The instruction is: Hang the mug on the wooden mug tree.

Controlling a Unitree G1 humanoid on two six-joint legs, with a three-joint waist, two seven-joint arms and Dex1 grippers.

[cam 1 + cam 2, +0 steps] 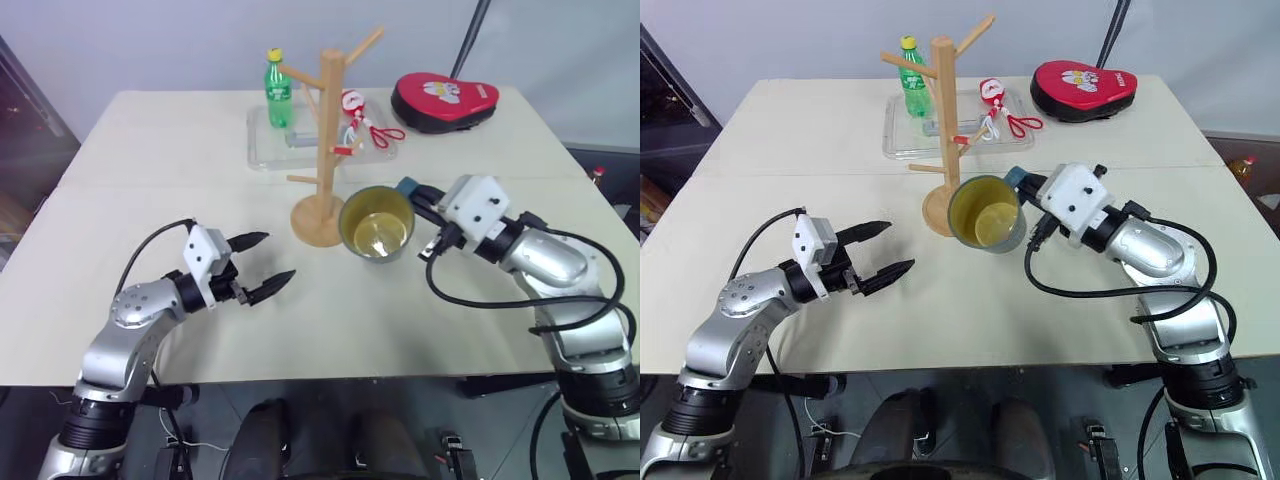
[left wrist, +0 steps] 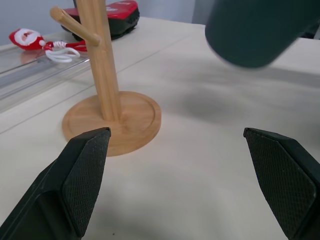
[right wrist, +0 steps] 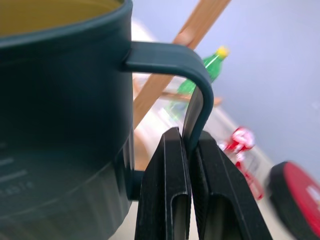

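The teal mug (image 1: pixel 377 222) with a yellow inside hangs above the table, tipped so its mouth faces me, just right of the wooden mug tree (image 1: pixel 327 130). My right gripper (image 1: pixel 410 190) is shut on the mug's loop handle. The right wrist view has the two fingers (image 3: pixel 165 190) pinching the handle's thin bar (image 3: pixel 197 107), with a peg of the tree behind. My left gripper (image 1: pixel 276 257) stands open over the table, left of the tree's round base (image 2: pixel 115 120), holding nothing. The mug's dark underside (image 2: pixel 255 30) hangs ahead of it.
Behind the tree a clear tray (image 1: pixel 262 150) holds a green bottle (image 1: pixel 277 90). A Santa figure (image 1: pixel 360 120) with red and white cords lies at the tray's right end. A red case (image 1: pixel 443 100) sits at the back right.
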